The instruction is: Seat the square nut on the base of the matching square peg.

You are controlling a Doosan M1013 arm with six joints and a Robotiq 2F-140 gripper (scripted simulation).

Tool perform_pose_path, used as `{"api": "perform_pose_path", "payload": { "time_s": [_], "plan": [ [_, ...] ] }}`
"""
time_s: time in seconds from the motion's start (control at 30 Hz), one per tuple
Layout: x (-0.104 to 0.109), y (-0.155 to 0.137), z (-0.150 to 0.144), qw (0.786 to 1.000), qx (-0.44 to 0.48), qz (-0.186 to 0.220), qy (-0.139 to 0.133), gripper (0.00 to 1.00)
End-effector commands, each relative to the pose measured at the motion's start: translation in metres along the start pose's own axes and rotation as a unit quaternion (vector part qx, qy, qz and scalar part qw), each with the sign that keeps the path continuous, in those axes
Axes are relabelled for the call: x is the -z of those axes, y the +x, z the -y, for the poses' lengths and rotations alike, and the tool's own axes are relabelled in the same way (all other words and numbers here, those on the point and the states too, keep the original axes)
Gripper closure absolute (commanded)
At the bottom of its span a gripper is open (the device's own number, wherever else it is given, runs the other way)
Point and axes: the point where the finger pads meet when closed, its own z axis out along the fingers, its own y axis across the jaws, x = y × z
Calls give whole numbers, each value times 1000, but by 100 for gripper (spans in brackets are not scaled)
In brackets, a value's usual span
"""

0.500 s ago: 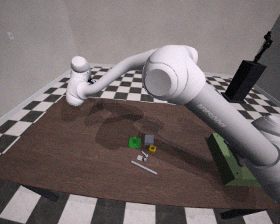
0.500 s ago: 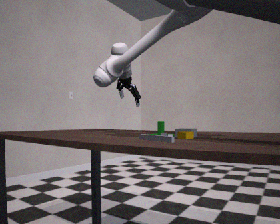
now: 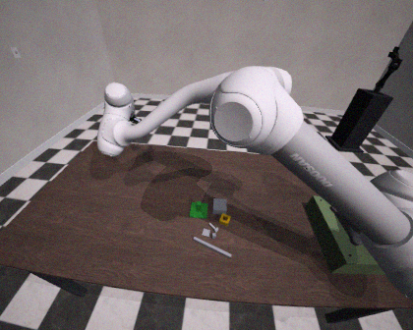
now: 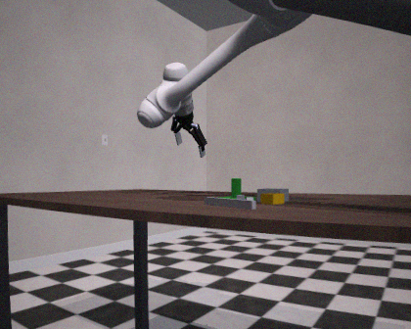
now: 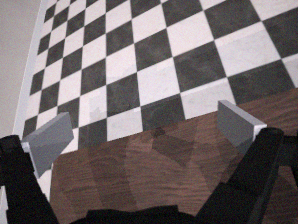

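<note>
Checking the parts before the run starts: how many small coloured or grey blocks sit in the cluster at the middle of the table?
3: a green block at the cluster's left, a grey block beside it, and a yellow block just in front of the grey one. Smaller pale pieces lie nearby.

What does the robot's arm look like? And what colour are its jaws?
The arm is smooth and white, made of fat round tubes with rounded joints and flat round caps at the joints. Faint grey lettering runs along its thickest tube. At the tip sits a small black gripper with thin black linkage jaws ending in flat light grey pads. No loose cables show.
</note>
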Motion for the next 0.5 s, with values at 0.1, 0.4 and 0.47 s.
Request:
{"api": "perform_pose_path", "payload": {
  "time_s": [0.1,0.4,0.47],
  "plan": [
    [0,0,0,1000,0,0,0,60],
    [4,-3,-3,1000,17,5,-2,60],
    [6,-6,-5,1000,27,7,-3,60]
  ]
}}
